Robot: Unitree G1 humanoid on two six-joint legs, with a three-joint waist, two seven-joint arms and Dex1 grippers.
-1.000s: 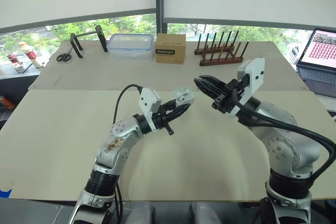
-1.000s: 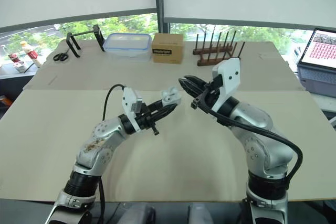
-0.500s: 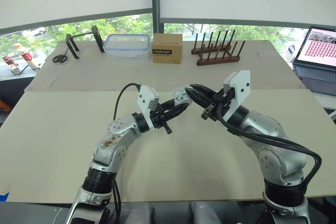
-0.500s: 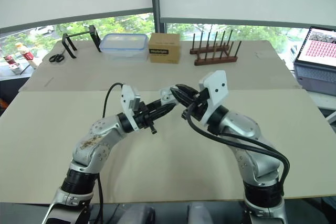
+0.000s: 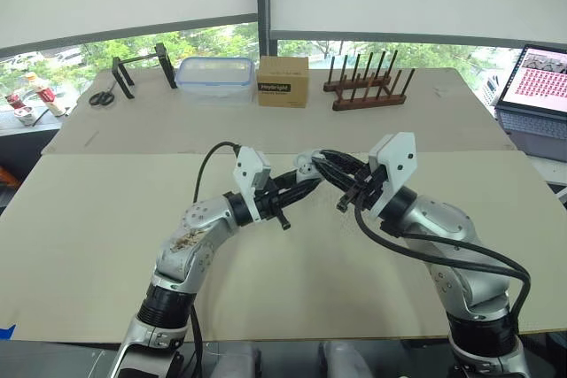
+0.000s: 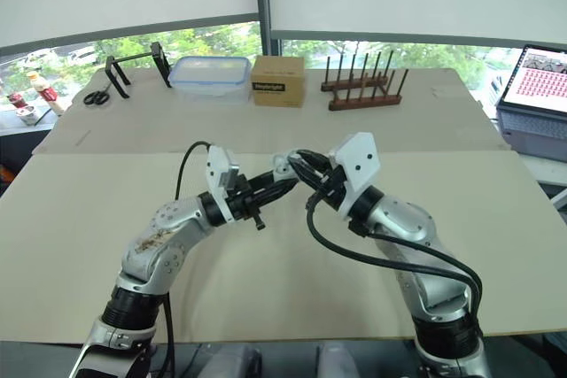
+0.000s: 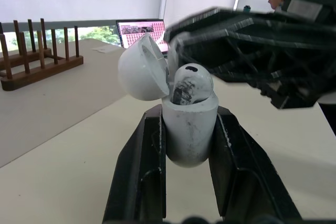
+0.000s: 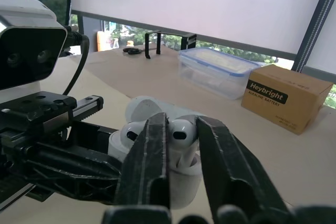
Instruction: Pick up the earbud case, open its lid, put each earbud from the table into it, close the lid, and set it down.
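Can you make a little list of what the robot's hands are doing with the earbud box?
Left fingers: clamped on the case, held above the table
Lid: open
First earbud: sitting in the case
Right fingers: pinching the second earbud right at the case's mouth
Left to do: seat it, shut lid, set case down

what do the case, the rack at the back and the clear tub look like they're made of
Case: probably hard plastic, glossy white; it shows soft highlights and dark scuffs.
Rack: likely wood, reddish-brown with a matt look, pegs and base alike.
Tub: clear plastic with a blue-rimmed lid; you can see through its walls.
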